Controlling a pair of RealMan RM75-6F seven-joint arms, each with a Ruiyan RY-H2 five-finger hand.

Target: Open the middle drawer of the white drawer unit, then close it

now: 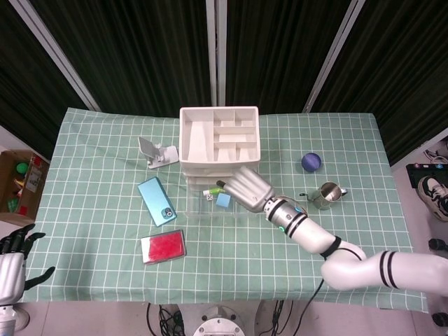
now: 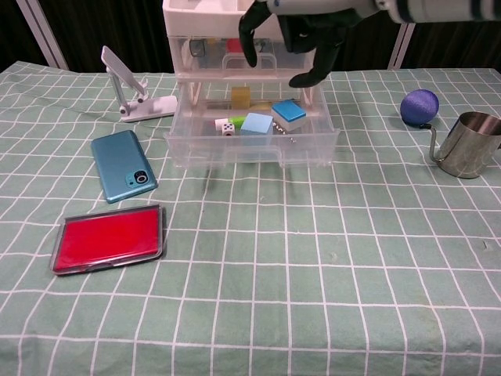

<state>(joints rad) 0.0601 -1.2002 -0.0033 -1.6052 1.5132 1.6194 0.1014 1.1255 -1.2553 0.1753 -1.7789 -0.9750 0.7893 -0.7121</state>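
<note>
The white drawer unit (image 1: 219, 143) (image 2: 250, 43) stands at the table's back centre. Below its shut top drawer, a clear drawer (image 1: 213, 208) (image 2: 252, 145) is pulled out toward me, holding blue blocks (image 2: 274, 116), a die and a green item. My right hand (image 1: 248, 189) (image 2: 291, 27) hovers above the pulled-out drawer, in front of the top drawer's face. Its fingers hang down apart, with nothing in them. My left hand (image 1: 12, 257) shows only in the head view, off the table's front left corner, fingers spread and empty.
A blue phone (image 1: 157, 201) (image 2: 124, 165) and a red case (image 1: 163, 246) (image 2: 108, 238) lie left of the drawer. A white phone stand (image 1: 158, 152) (image 2: 133, 86) is at the unit's left. A blue ball (image 1: 311, 162) (image 2: 419, 106) and a steel cup (image 1: 327, 195) (image 2: 467, 144) are to the right.
</note>
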